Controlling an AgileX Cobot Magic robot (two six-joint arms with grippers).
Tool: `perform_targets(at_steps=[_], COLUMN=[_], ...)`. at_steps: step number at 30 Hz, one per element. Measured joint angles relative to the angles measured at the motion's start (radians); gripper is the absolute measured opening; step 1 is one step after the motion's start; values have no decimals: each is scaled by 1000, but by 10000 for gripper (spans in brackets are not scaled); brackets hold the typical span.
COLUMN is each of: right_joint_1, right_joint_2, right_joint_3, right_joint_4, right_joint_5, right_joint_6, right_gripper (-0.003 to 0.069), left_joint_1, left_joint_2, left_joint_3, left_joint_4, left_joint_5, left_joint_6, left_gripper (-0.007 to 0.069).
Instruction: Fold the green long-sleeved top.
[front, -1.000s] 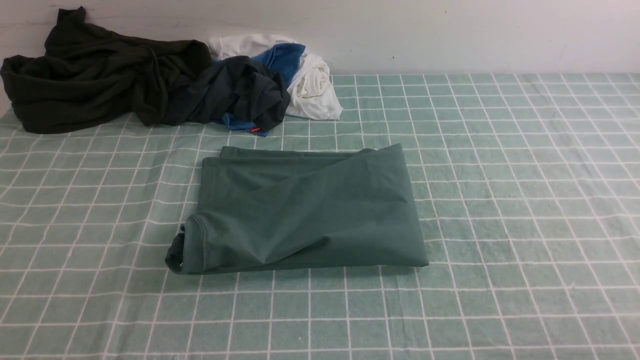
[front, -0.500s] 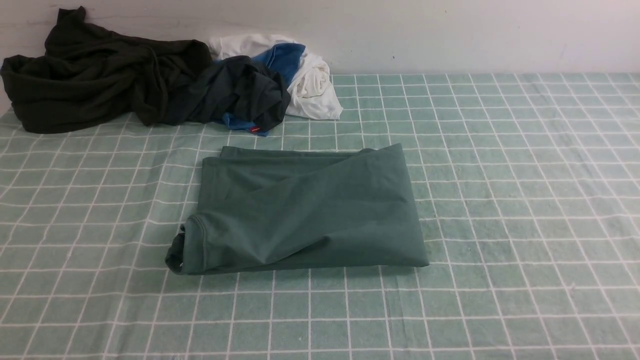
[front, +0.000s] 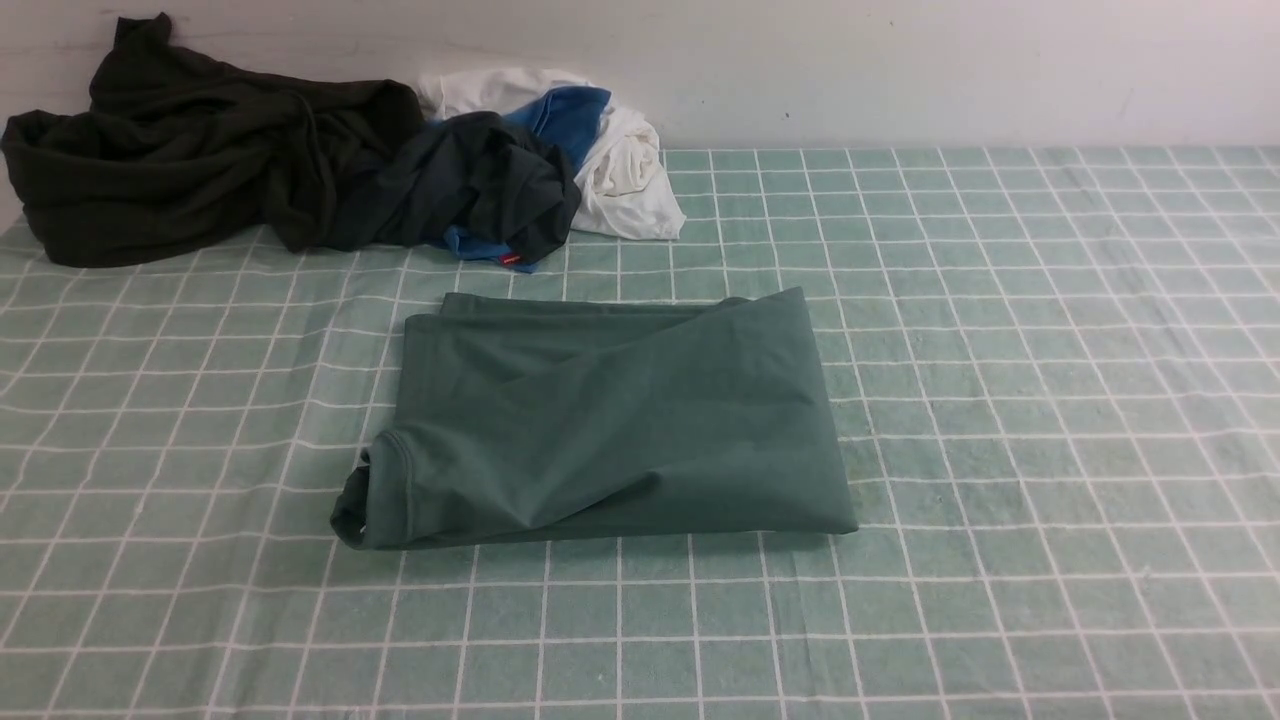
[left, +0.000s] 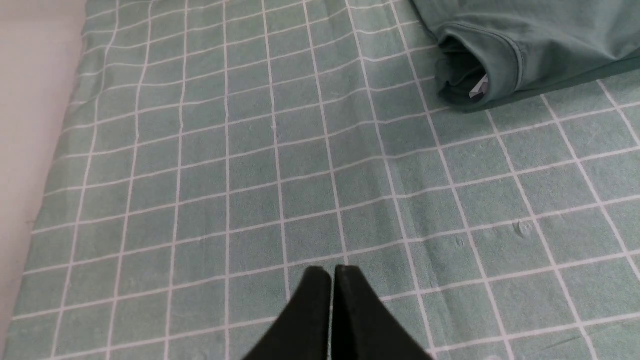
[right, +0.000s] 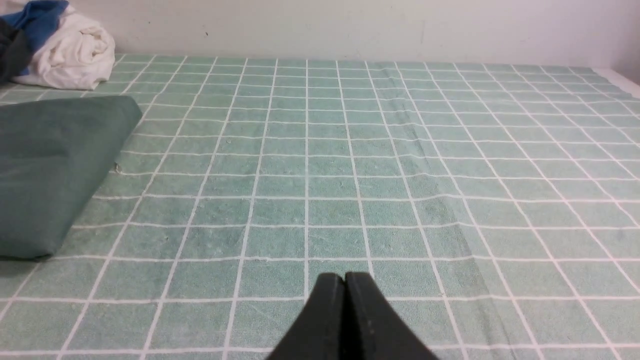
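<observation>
front view: the dark green long-sleeved cotton top (front: 600, 420) is lying folded into a rough rectangle near the middle of the tabletop covered in a pale green cloth with a white grid (front: 1000, 400). its ribbed collar is bunching at the near left corner, and a diagonal crease is running across its upper layer. behind it, against the white wall, a crumpled pile of dark, blue and white garments (front: 320, 160) is sitting a narrow gap away from the top. neither arm is showing here.

left wrist view: the left end effector (left: 332, 272) is hovering over bare checked cloth with its two black fingers pressed together, holding nothing. the top's collar corner (left: 475, 75), with a small white label peeking out of the opening, is lying well apart from it.

right wrist view: the right end effector (right: 345, 280) is also hanging over bare cloth, its black fingers pressed together on nothing. the folded edge of the green top (right: 55, 165) is lying off to one side, apart from it, and the white bundle of the garment pile (right: 70, 55) is resting beyond by the wall.
</observation>
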Motion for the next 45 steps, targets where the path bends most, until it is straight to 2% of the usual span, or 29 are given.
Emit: perform_targets(at_steps=[16, 19, 20, 22, 23, 25, 29, 35, 41, 45], right_joint_1=[0, 0, 0, 0, 0, 0, 0, 0, 0, 0], right_joint_2=[0, 0, 0, 0, 0, 0, 0, 0, 0, 0], right_joint_3=[0, 0, 0, 0, 0, 0, 0, 0, 0, 0], right_joint_4=[0, 0, 0, 0, 0, 0, 0, 0, -3, -3], right_joint_5=[1, 1, 1, 1, 2, 2, 2, 2, 2, 2], right_joint_6=[3, 3, 3, 3, 3, 3, 3, 3, 3, 3], right_gripper=[-14, -14, -14, -14, -14, -14, -14, -14, -14, -14], left_joint_1=[0, 14, 17, 70, 75, 159, 259, 298, 299, 299], left_joint_2=[0, 0, 0, -11, -13, -41, -94, -199, -206, -206], left_joint_3=[6, 69, 69, 153, 169, 281, 433, 578, 589, 584], left_joint_4=[25, -8, -8, -44, -50, -93, -156, -178, -189, -205], left_joint_5=[-9, -199, -199, -442, -480, -705, -888, -881, -762, -734], left_joint_6=[0, 0, 0, 0, 0, 0, 0, 0, 0, 0], left_gripper=[-3, -3, -3, -3, -3, -3, -3, -3, -3, -3])
